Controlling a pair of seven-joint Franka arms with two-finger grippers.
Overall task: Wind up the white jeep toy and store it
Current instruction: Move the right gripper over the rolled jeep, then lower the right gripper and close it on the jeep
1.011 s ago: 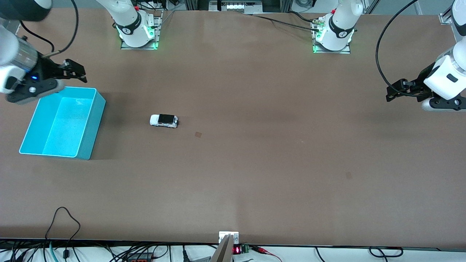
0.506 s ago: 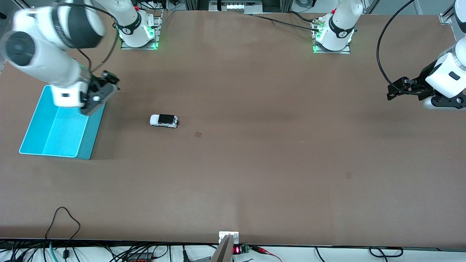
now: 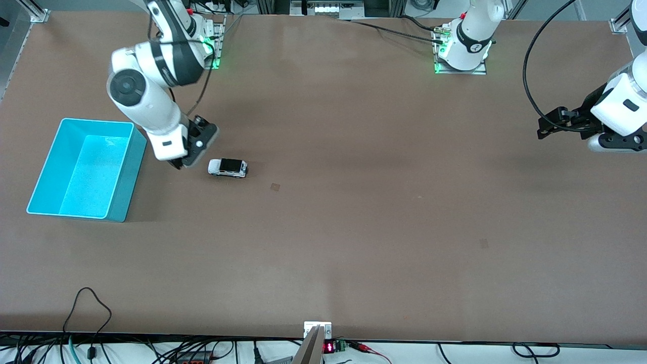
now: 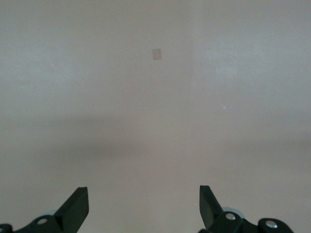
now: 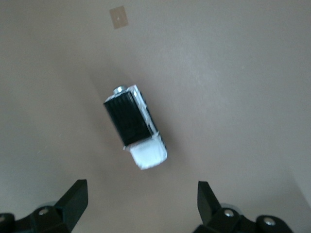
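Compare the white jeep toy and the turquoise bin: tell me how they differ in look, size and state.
The white jeep toy is white with a black roof panel and dark wheels; the turquoise bin is one solid turquoise. The jeep is tiny, the bin far larger. The jeep is a closed little car body; the bin is an open-topped box with nothing in it. The jeep lies beside the right gripper. Both rest on the table.

Place: robotics lab | Evidence: two arm bases [image 3: 192, 43] bolted on plates to a wide brown table [image 3: 354, 227] | cables [image 3: 86, 313] and electronics seen along its near edge
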